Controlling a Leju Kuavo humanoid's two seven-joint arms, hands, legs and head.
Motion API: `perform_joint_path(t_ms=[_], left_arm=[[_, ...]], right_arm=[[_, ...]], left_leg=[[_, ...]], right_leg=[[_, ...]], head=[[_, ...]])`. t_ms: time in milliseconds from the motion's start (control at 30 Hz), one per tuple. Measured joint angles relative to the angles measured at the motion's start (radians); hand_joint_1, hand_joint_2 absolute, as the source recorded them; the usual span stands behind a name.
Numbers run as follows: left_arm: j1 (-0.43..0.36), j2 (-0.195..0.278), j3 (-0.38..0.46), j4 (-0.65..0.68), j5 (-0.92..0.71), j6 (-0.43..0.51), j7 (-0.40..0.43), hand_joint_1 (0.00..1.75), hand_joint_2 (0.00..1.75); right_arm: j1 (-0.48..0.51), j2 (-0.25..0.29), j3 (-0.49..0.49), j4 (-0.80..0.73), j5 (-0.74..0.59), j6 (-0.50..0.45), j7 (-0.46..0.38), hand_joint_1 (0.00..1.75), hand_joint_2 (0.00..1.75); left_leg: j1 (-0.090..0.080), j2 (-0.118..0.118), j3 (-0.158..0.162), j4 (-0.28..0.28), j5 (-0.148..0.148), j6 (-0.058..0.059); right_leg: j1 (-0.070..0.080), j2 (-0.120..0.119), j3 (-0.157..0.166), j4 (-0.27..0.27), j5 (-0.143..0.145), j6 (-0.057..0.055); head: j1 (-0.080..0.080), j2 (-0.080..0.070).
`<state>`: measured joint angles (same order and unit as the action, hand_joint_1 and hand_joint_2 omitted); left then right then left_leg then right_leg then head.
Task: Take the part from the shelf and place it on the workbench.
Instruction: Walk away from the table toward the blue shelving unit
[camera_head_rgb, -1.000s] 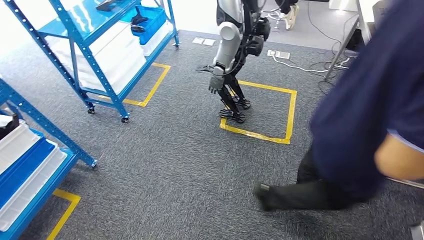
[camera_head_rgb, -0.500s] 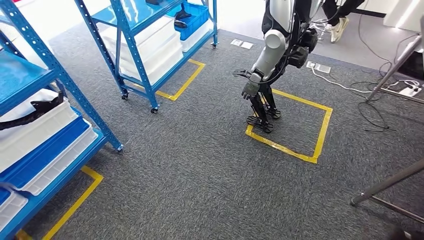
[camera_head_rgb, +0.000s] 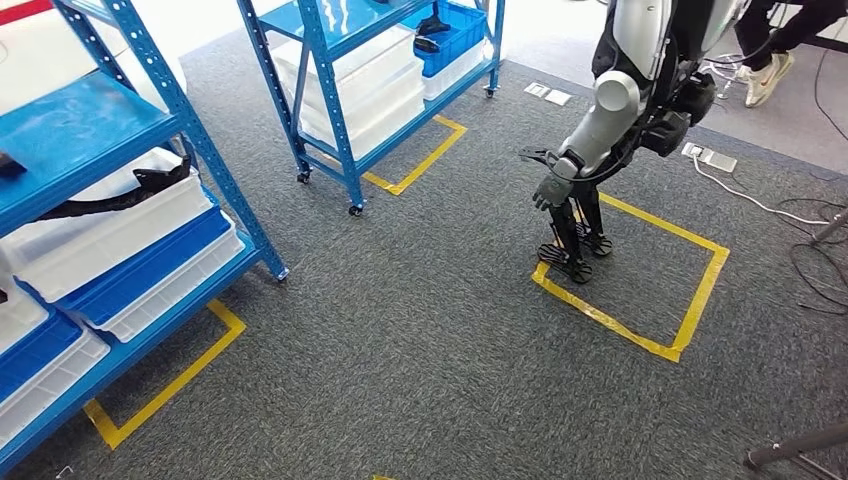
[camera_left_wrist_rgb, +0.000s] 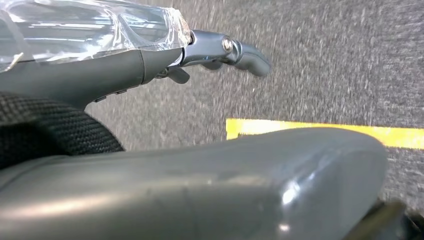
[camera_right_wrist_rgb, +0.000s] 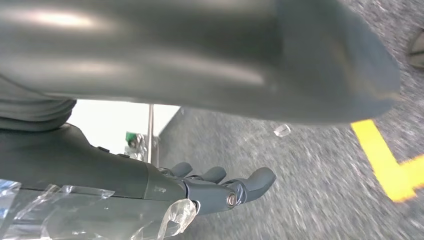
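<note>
Part (camera_head_rgb: 110, 197) sits loose atop a white bin (camera_head_rgb: 120, 232) on the near shelf (camera_head_rgb: 215, 170), easy to lift; left hand (camera_left_wrist_rgb: 220, 52) and right hand (camera_right_wrist_rgb: 220, 186) hang empty, fingers loosely extended, over carpet (camera_head_rgb: 400, 340).

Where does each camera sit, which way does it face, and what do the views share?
Head view: high on the body, facing forward and down at shelves, carpet, another robot.
Left wrist view: behind the left hand, facing carpet and tape.
Right wrist view: behind the right hand, facing carpet and tape.
Shared: carpet and tape.
</note>
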<state>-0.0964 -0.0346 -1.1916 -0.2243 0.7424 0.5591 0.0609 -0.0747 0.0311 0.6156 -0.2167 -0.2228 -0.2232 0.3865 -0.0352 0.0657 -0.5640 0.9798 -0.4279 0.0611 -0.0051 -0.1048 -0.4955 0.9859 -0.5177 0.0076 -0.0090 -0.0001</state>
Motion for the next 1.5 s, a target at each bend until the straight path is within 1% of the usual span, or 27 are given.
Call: perform_joint_path(t_ms=[67,100,167,233,300,367,400,467,500,567,600,667,733,767,833,900,967,1000,1033,1100,1167,1233,1300,1333,1400,1467,1500], left_arm=[[0.003,0.0,0.0,0.0,0.001,0.0,0.0,0.0,0.0],[0.006,0.0,0.0,0.0,0.002,0.0,0.0,0.0,0.0],[0.009,0.0,0.0,0.0,0.002,0.001,0.0,0.0,0.0],[0.007,0.0,0.0,0.0,0.003,0.0,-0.001,0.0,0.0],[0.006,-0.001,0.0,0.0,0.005,0.0,-0.001,0.0,0.0],[0.006,-0.001,0.0,0.0,0.007,0.0,-0.001,0.0,0.0],[0.006,-0.002,0.0,0.0,0.008,0.0,-0.001,0.0,0.0],[0.005,-0.002,0.0,0.0,0.009,0.0,-0.001,0.0,0.0],[0.004,-0.002,0.001,0.0,0.01,0.001,-0.001,0.0,0.0],[0.001,-0.002,0.001,0.0,0.012,0.001,0.0,0.0,0.0],[0.001,-0.001,0.001,0.0,0.013,0.001,0.0,0.0,0.0],[-0.001,0.0,0.001,0.0,0.014,0.001,0.002,0.0,0.0],[-0.002,0.0,0.001,0.0,0.014,0.001,0.002,0.0,0.0],[-0.003,0.0,0.001,0.0,0.014,0.001,0.002,0.0,0.0],[-0.002,0.0,0.001,0.0,0.015,0.001,0.002,0.0,0.0],[-0.002,0.0,0.001,0.0,0.015,0.002,0.002,0.0,0.0],[0.0,0.0,0.001,0.0,0.014,0.002,0.002,0.0,0.0],[0.001,-0.001,0.001,0.0,0.014,0.002,0.002,0.0,0.0],[0.002,-0.001,0.001,0.0,0.014,0.002,0.002,0.0,0.0],[0.005,-0.001,0.001,0.0,0.014,0.003,0.002,0.0,0.0],[0.009,0.0,0.001,0.0,0.014,0.005,0.003,0.0,0.0],[0.008,-0.001,0.001,0.0,0.015,0.007,0.003,0.0,0.0],[0.007,-0.002,0.001,0.0,0.015,0.008,0.003,0.0,0.0],[0.007,-0.002,0.001,0.0,0.015,0.008,0.003,0.0,0.0],[0.007,-0.002,0.001,0.0,0.016,0.009,0.003,0.0,0.0],[0.006,-0.002,0.001,0.0,0.016,0.011,0.003,0.0,0.0],[0.005,-0.001,0.001,0.0,0.017,0.013,0.003,0.0,0.0]], right_arm=[[-0.005,0.002,0.0,0.0,0.0,0.0,0.0,0.0,0.0],[-0.007,0.002,0.0,0.0,0.0,0.0,0.0,0.0,0.0],[-0.008,0.002,0.0,0.0,0.0,0.001,0.0,0.0,0.0],[-0.005,0.001,0.001,0.0,0.001,0.001,0.0,0.0,0.0],[-0.003,-0.001,0.001,0.0,0.001,0.002,0.001,0.0,0.0],[-0.002,-0.002,0.001,0.0,0.001,0.002,0.001,0.0,0.0],[-0.002,-0.003,0.001,0.0,0.001,0.001,0.001,0.0,0.0],[-0.001,-0.004,0.002,0.0,0.001,0.001,0.0,0.0,0.0],[-0.002,-0.004,0.002,0.0,0.001,0.001,-0.001,0.0,0.0],[-0.004,-0.005,0.004,0.0,0.001,0.001,-0.002,0.0,0.0],[-0.006,-0.004,0.004,0.0,0.002,0.001,-0.002,0.0,0.0],[-0.005,-0.005,0.005,0.0,0.001,0.001,-0.002,0.0,0.0],[-0.001,-0.005,0.006,0.0,0.001,0.0,-0.001,0.0,0.0],[0.0,-0.005,0.006,0.0,0.001,0.0,-0.001,0.0,0.0],[0.002,-0.006,0.006,0.0,0.001,0.0,-0.001,0.0,0.0],[0.001,-0.005,0.006,0.0,0.001,0.0,-0.002,0.0,0.0],[0.001,-0.004,0.007,0.0,0.001,-0.001,-0.002,0.0,0.0],[0.0,-0.003,0.007,0.0,0.001,-0.001,-0.002,0.0,0.0],[0.0,-0.002,0.007,0.0,0.001,-0.001,-0.002,0.0,0.0],[-0.004,-0.001,0.007,0.0,0.001,-0.003,-0.003,0.0,0.0],[-0.007,0.0,0.008,0.0,0.001,-0.005,-0.003,0.0,0.0],[-0.005,-0.001,0.008,0.0,0.001,-0.006,-0.003,0.0,0.0],[-0.001,-0.001,0.009,0.0,0.001,-0.007,-0.002,0.0,0.0],[-0.001,-0.001,0.009,0.0,0.001,-0.007,-0.002,0.0,0.0],[0.0,-0.002,0.011,0.0,0.002,-0.008,-0.002,0.0,0.0],[0.0,-0.003,0.015,0.0,0.003,-0.008,-0.002,0.0,0.0],[0.0,-0.003,0.018,0.0,0.003,-0.008,-0.003,0.0,0.0]], left_leg=[[-0.003,-0.016,0.002,-0.013,0.0,0.007],[0.0,-0.028,0.01,-0.026,0.007,0.008],[0.011,-0.052,0.031,-0.057,0.023,0.011],[0.018,-0.076,0.039,-0.068,0.029,0.011],[0.019,-0.103,0.04,-0.066,0.028,0.01],[0.021,-0.133,0.044,-0.063,0.024,0.004],[0.023,-0.147,0.046,-0.059,0.02,0.0],[0.024,-0.171,0.045,-0.05,0.012,-0.012],[0.023,-0.179,0.041,-0.046,0.009,-0.017],[0.024,-0.193,0.036,-0.044,0.008,-0.023],[0.025,-0.193,0.034,-0.041,0.006,-0.025],[0.027,-0.157,0.01,0.011,-0.024,-0.034],[0.029,-0.105,-0.055,0.143,-0.087,-0.046],[0.032,-0.092,-0.093,0.215,-0.114,-0.05],[0.034,-0.083,-0.126,0.272,-0.121,-0.05],[0.031,-0.067,-0.075,0.169,-0.061,-0.041],[0.018,-0.018,-0.001,0.022,-0.005,-0.022],[0.012,0.0,0.019,-0.02,0.006,-0.015],[0.008,0.007,0.025,-0.036,0.007,-0.01],[0.011,-0.015,0.027,-0.044,0.011,-0.008],[0.02,-0.039,0.039,-0.062,0.022,-0.004],[0.026,-0.064,0.046,-0.07,0.029,-0.002],[0.028,-0.093,0.046,-0.069,0.028,-0.001],[0.029,-0.108,0.047,-0.067,0.027,-0.001],[0.036,-0.14,0.048,-0.061,0.022,-0.009],[0.041,-0.168,0.044,-0.046,0.012,-0.023],[0.041,-0.179,0.04,-0.04,0.008,-0.03]], right_leg=[[0.0,-0.021,0.007,-0.009,-0.002,0.01],[0.0,-0.018,0.013,-0.011,-0.004,0.015],[0.001,0.031,0.003,0.027,-0.03,0.022],[-0.002,0.087,-0.058,0.147,-0.086,0.027],[-0.006,0.099,-0.122,0.247,-0.11,0.033],[-0.009,0.103,-0.123,0.206,-0.055,0.038],[-0.012,0.116,-0.097,0.134,-0.008,0.041],[-0.015,0.156,-0.05,0.016,0.049,0.039],[-0.015,0.169,-0.04,-0.011,0.057,0.034],[-0.011,0.159,-0.038,-0.015,0.055,0.015],[-0.01,0.148,-0.037,-0.016,0.055,0.008],[-0.011,0.124,-0.035,-0.017,0.055,-0.004],[-0.009,0.098,-0.033,-0.018,0.052,-0.011],[-0.007,0.085,-0.033,-0.018,0.05,-0.014],[-0.004,0.057,-0.03,-0.018,0.045,-0.015],[-0.002,0.032,-0.022,-0.018,0.039,-0.014],[0.001,0.011,-0.011,-0.019,0.032,-0.011],[0.002,0.002,-0.007,-0.019,0.028,-0.007],[0.001,-0.007,-0.004,-0.02,0.025,-0.003],[0.001,-0.021,0.003,-0.023,0.021,0.007],[0.001,0.016,-0.002,0.006,0.0,0.017],[-0.002,0.078,-0.052,0.117,-0.057,0.024],[-0.006,0.098,-0.121,0.241,-0.102,0.029],[-0.008,0.099,-0.138,0.262,-0.098,0.033],[-0.015,0.107,-0.113,0.182,-0.031,0.041],[-0.024,0.143,-0.058,0.048,0.032,0.05],[-0.026,0.157,-0.042,0.01,0.046,0.048]], head=[[0.0,0.0],[0.0,0.0],[0.002,0.0],[0.005,0.0],[0.008,0.0],[0.008,0.0],[0.008,0.0],[0.008,0.0],[0.008,0.0],[0.007,0.0],[0.007,0.0],[0.004,0.0],[0.0,0.0],[0.0,0.0],[0.0,0.0],[0.0,0.0],[0.0,0.0],[0.0,0.0],[0.0,0.0],[-0.001,0.0],[0.001,0.0],[0.004,0.0],[0.006,0.0],[0.007,0.0],[0.007,0.0],[0.008,0.0],[0.008,0.0]])
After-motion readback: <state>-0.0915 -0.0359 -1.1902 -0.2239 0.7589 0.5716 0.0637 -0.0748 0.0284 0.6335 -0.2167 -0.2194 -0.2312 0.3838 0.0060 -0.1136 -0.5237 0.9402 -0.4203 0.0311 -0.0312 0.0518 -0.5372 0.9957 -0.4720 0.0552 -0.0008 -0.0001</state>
